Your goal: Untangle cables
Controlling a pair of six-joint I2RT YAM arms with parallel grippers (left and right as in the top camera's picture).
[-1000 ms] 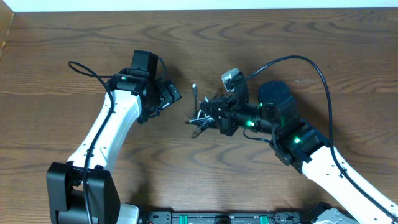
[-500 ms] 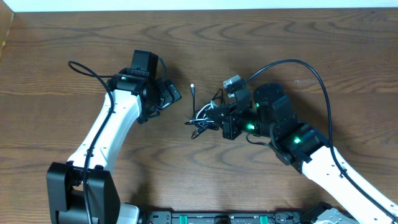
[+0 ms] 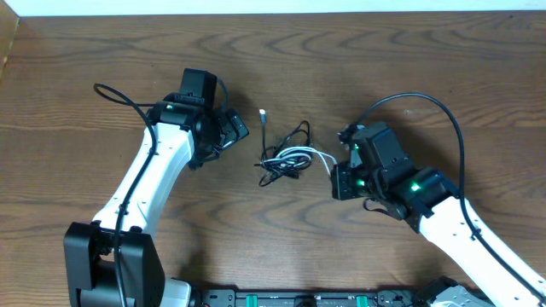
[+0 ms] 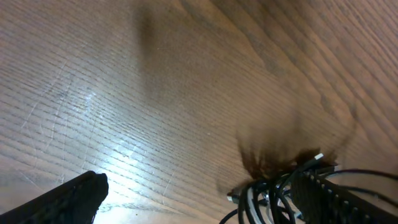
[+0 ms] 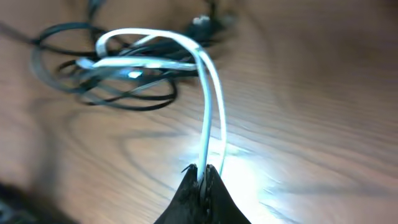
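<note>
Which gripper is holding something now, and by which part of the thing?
The right gripper is shut on the white cable, pinching a doubled strand that stretches out of the tangle. The left gripper is open and holds nothing.

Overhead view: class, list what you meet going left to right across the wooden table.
Open left claw → tangled bundle of thin black and white cables → shut right claw, pinching the white cable.

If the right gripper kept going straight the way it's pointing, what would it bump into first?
Probably the tangle of cables. The right gripper, shut on the white cable, points along it toward that pile, though it might touch the table first; depth is unclear.
</note>
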